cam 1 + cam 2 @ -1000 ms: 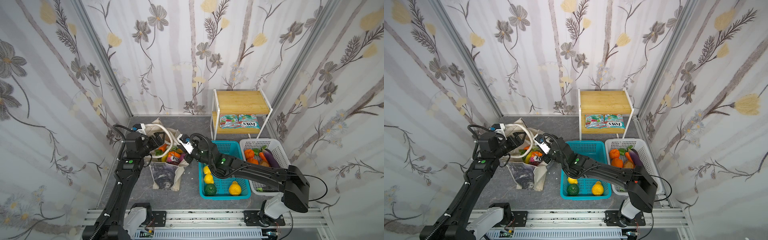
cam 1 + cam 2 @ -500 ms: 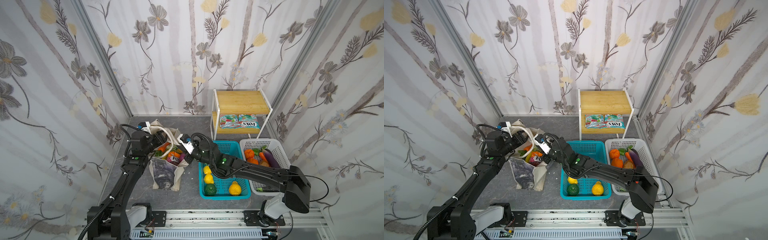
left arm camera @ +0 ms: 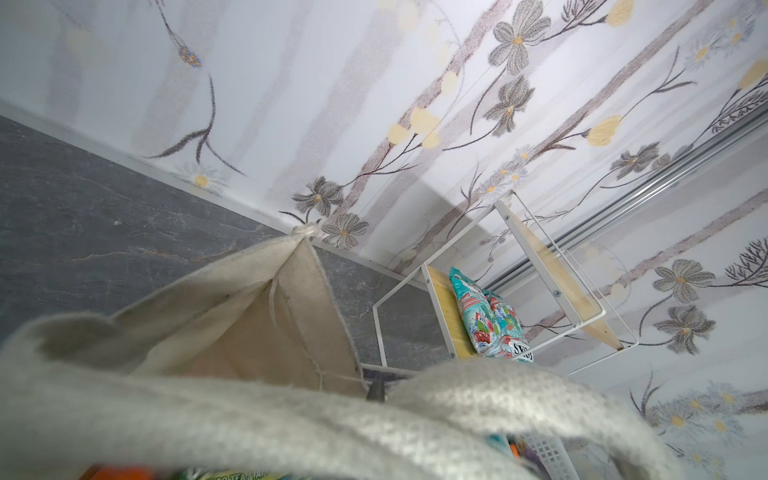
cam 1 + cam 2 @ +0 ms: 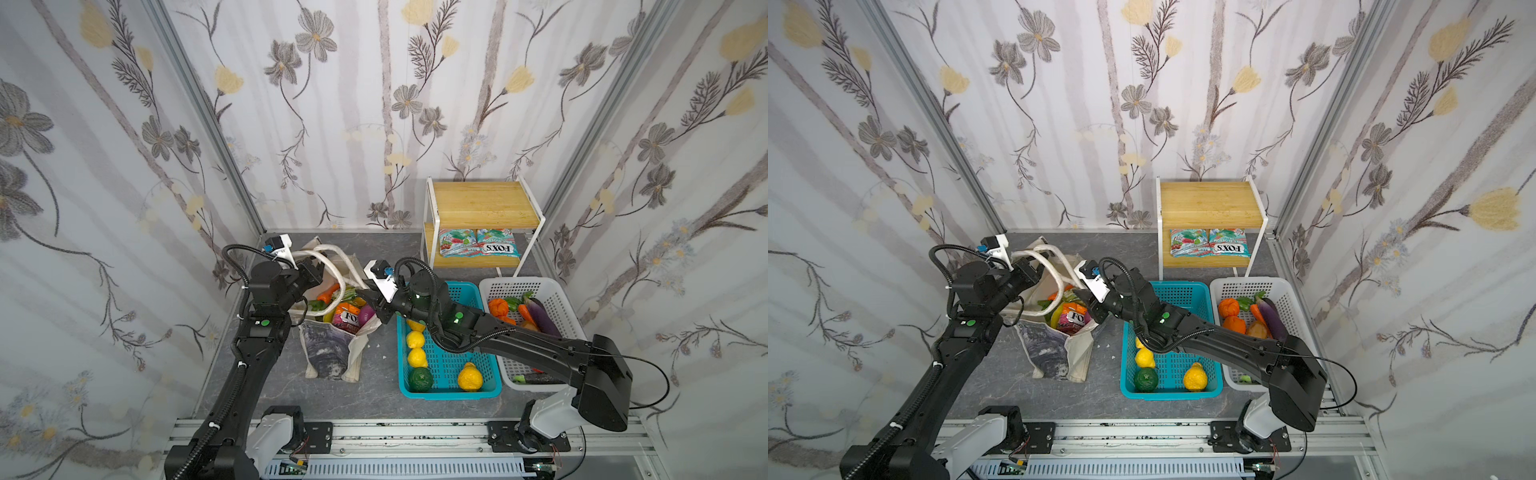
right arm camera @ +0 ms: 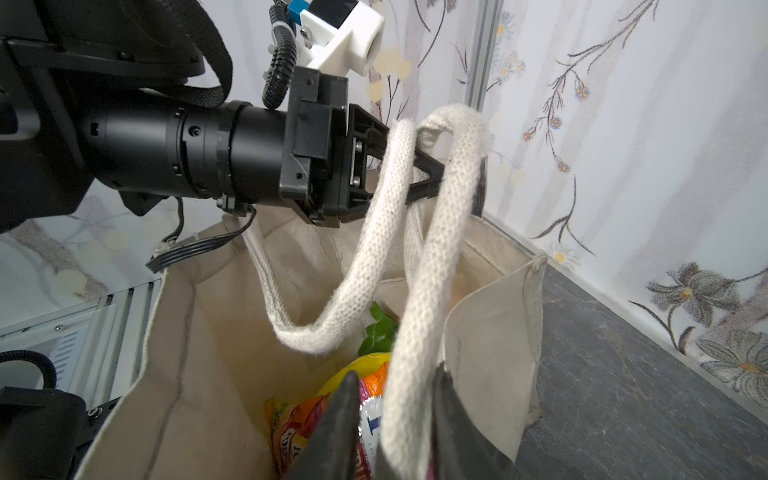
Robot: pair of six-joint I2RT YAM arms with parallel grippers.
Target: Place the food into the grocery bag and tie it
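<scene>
— Where's the canvas tote [image 4: 332,357]?
— Standing on the grey floor [image 4: 374,401] left of centre, just left of the teal basket [image 4: 451,392]. Its mouth is open, with a FOX'S candy packet [image 4: 347,318] inside.
— Left gripper [image 5: 432,176]?
— Jaws closed above the bag's far-left rim. The cream strap handles [image 5: 419,291] loop over them; whether one is pinched, I can't tell.
— Right gripper [image 5: 397,374]?
— Over the right rim, jaws partly apart, one strap running between them.
</scene>
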